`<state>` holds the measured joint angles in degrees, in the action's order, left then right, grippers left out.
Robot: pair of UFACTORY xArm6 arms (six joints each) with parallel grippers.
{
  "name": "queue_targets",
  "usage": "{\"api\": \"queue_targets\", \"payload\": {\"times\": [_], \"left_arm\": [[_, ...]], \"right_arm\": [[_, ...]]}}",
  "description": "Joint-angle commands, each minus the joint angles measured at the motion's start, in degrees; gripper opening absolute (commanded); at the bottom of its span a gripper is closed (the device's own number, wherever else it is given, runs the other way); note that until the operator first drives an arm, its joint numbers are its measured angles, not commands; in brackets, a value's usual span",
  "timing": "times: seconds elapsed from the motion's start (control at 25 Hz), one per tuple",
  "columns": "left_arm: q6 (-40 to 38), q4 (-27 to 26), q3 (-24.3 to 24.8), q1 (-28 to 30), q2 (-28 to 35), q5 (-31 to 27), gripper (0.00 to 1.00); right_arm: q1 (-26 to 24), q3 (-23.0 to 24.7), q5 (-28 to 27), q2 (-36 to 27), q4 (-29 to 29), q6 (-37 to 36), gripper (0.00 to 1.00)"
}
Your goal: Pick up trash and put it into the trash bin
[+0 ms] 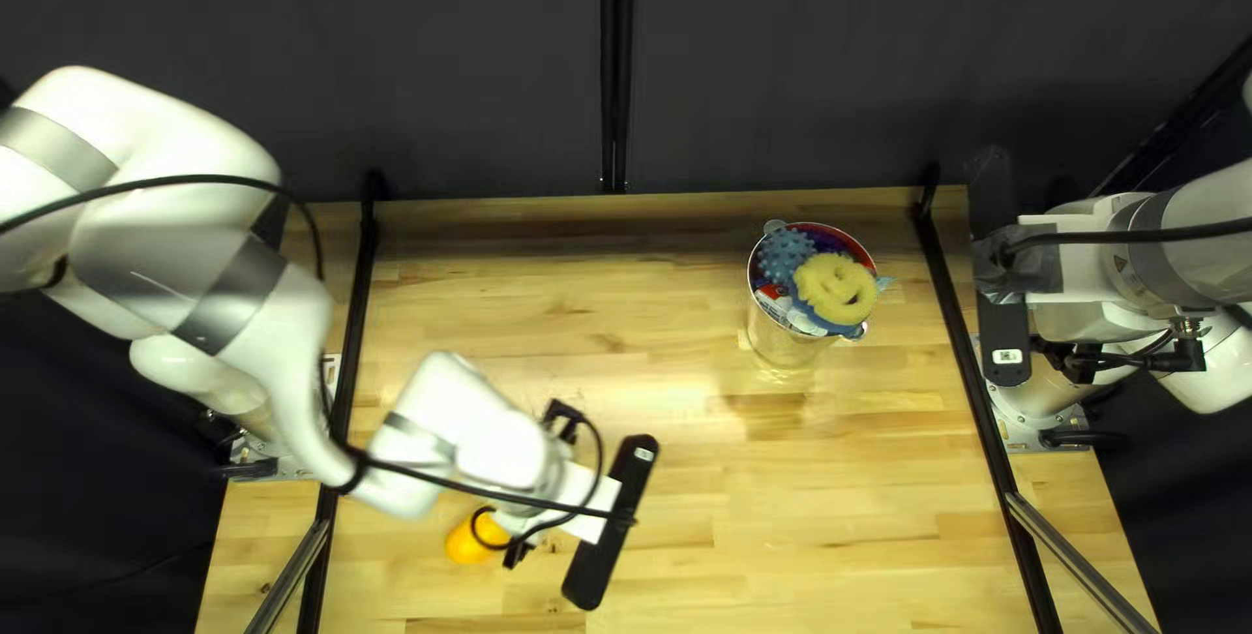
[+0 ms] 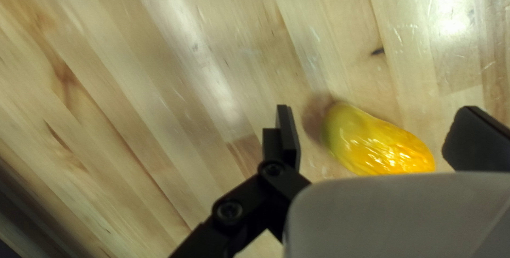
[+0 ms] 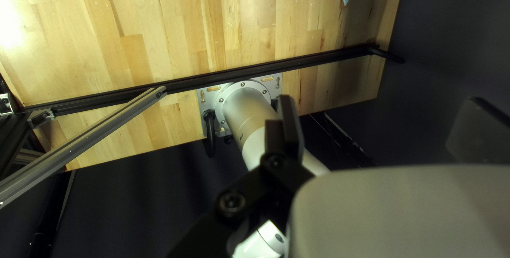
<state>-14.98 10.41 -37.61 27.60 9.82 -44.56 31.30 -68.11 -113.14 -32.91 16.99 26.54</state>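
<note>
Yellow trash [image 2: 377,144], well apart from the bin [image 1: 783,345], to its near left — likely light, slick, slightly soft; pinch mid-body gently — left gripper [image 2: 377,110] spread wide, right gripper [image 3: 382,106] likewise

Dark curtain [image 1: 391,60] behind wooden table [image 1: 848,491]

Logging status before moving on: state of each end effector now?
Left end effector: open, yellow-orange item between its fingers, not gripped.
Right end effector: open, holding nothing.
</note>
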Motion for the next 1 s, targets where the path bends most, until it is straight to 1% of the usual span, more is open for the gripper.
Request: {"api": "queue_targets", "payload": {"times": [0.04, 0.48, 0.52, 0.6, 0.64, 0.76, 0.84, 0.88, 1.0], "left_arm": [[-0.06, 0.06, 0.03, 0.00, 0.03, 0.01, 1.00], [-0.06, 0.06, 0.03, 0.00, 0.03, 0.01, 1.00], [-0.06, 0.06, 0.03, 0.00, 0.03, 0.01, 1.00], [-0.29, 0.00, 0.32, 0.03, 0.21, 0.14, 1.00], [-1.45, -0.04, 0.16, 0.37, 0.26, -0.19, 1.00], [-8.35, -0.49, -1.65, 2.89, 0.01, -3.08, 1.00], [-11.01, -0.90, -2.46, 3.67, -0.08, -4.31, 1.00], [-13.88, -1.16, -2.84, 4.62, 0.03, -5.25, 1.00], [-20.54, -1.72, -2.47, 6.80, 0.82, -6.16, 1.00]], "right_arm": [[0.00, 0.00, 0.00, 0.00, 0.00, 0.00, 1.00], [0.00, 0.00, 0.00, 0.00, 0.00, 0.00, 1.00], [0.79, 0.37, -0.19, -0.25, 0.80, 0.37, 1.00], [-0.29, 0.34, 1.19, 0.34, 0.16, -1.25, 1.00], [-0.88, 0.21, 1.81, 0.77, -0.14, -2.20, 1.00], [-2.53, -0.11, 3.37, 1.90, -1.06, -4.83, 1.00], [-3.19, -0.33, 3.80, 2.24, -1.55, -5.98, 1.00], [-3.34, -0.45, 3.87, 2.35, -1.66, -6.26, 1.00], [-3.66, -0.61, 3.92, 2.33, -1.92, -7.20, 1.00]]}}
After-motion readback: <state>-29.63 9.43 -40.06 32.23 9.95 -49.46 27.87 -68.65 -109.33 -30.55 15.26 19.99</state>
